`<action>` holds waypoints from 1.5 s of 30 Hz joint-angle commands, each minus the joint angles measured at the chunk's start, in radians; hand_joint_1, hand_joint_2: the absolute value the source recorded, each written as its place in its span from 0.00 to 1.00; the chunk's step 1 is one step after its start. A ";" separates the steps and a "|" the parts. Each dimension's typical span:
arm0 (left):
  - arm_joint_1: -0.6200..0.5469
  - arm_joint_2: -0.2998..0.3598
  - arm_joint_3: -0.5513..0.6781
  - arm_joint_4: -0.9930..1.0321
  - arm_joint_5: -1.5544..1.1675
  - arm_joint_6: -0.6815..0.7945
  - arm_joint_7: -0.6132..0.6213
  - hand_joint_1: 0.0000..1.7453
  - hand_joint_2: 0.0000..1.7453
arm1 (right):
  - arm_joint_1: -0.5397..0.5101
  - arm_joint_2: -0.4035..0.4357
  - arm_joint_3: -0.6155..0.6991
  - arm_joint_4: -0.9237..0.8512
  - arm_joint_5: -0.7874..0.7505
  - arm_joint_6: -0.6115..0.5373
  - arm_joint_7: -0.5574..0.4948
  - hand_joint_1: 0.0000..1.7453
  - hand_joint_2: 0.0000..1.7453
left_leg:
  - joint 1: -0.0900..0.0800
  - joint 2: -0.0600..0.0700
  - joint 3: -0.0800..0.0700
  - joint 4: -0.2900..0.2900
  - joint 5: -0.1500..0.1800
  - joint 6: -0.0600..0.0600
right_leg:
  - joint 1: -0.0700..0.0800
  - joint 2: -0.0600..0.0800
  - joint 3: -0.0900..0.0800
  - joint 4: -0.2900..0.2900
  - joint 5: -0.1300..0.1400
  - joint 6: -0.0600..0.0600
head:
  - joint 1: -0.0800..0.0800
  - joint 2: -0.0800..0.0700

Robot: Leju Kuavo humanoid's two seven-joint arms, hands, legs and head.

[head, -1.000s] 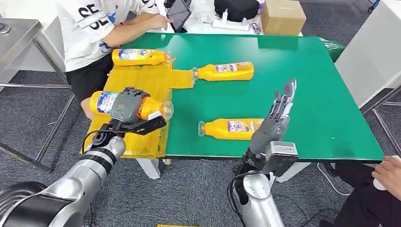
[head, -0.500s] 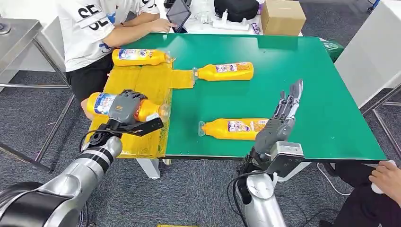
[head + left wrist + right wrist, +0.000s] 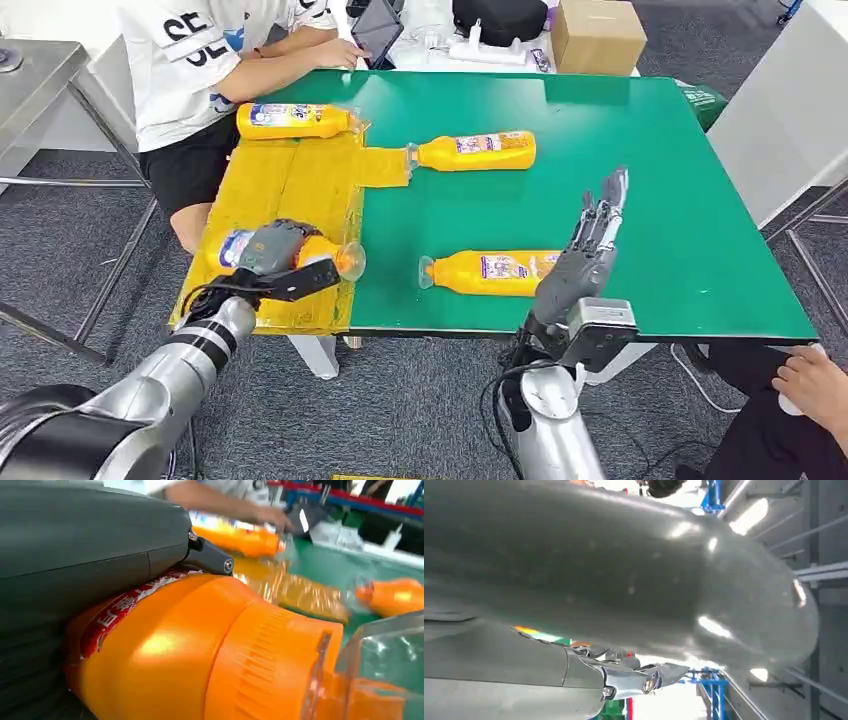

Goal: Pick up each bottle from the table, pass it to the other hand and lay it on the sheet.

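My left hand [image 3: 272, 250] grips an orange bottle [image 3: 318, 253] with a clear cap, low over the near end of the yellow sheet [image 3: 290, 180]. Up close, the same bottle [image 3: 200, 650] sits under my left hand [image 3: 75, 545]. A second bottle [image 3: 295, 120] lies at the sheet's far end. Two more bottles lie on the green table [image 3: 660, 170]: one in the middle [image 3: 475, 151], one near the front edge [image 3: 490, 272]. My right hand [image 3: 590, 245] is raised with fingers straight and apart, holding nothing, just right of the front bottle.
A person in a white shirt [image 3: 200, 50] sits at the table's far left corner with a tablet [image 3: 378, 30]. A cardboard box [image 3: 598, 35] and a dark bag [image 3: 500, 18] stand behind the table. Another person's hand [image 3: 815, 375] is at the lower right.
My left hand has lowered the bottle toward the sheet's near end. My right hand drifted slightly right and came back, still raised with its fingers apart.
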 commanded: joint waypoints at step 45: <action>0.068 -0.039 0.244 0.041 0.291 -0.303 -0.059 0.00 0.00 | -0.057 0.011 -0.013 0.235 0.047 0.078 0.044 0.00 0.00 | 0.001 0.002 0.007 -0.001 -0.001 -0.001 | 0.001 0.002 0.007 -0.001 0.000 -0.001 | 0.000 0.000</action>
